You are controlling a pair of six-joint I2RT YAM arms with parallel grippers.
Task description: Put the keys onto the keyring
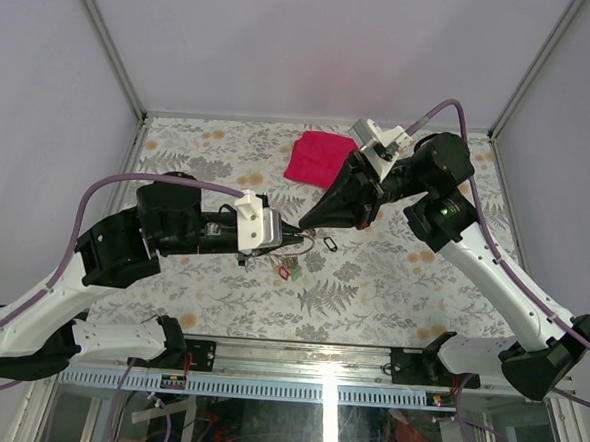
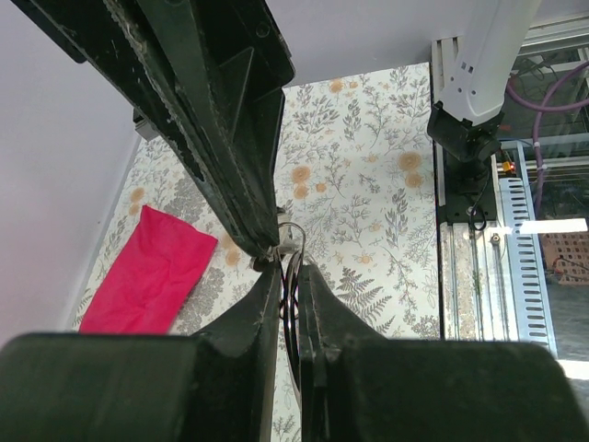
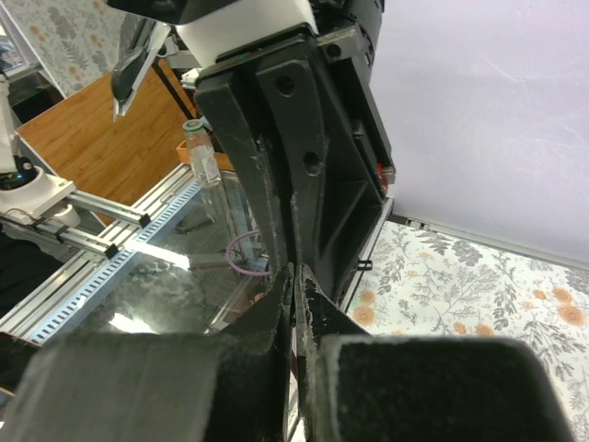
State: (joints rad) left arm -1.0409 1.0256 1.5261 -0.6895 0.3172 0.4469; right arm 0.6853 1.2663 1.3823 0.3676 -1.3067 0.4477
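My left gripper [image 1: 286, 239] is shut on the keyring [image 2: 293, 276], a thin silver wire ring that stands on edge between its jaws over the table's middle. My right gripper [image 1: 303, 222] reaches in from the right, shut, and its tip [image 2: 265, 249] touches the ring's upper edge. A small silver bit shows at that tip; I cannot tell whether it is a key. In the right wrist view the right jaws [image 3: 294, 272] are pressed together just below the left gripper's fingers [image 3: 276, 212]. Loose keys lie on the table under the grippers: one with a black tag [image 1: 326, 243], others with red and green tags [image 1: 290, 272].
A red cloth [image 1: 317, 157] lies crumpled at the back of the floral table, behind the right arm, and shows again as the red cloth [image 2: 147, 272] in the left wrist view. White walls enclose the table on three sides. A metal rail [image 1: 325, 391] runs along the near edge.
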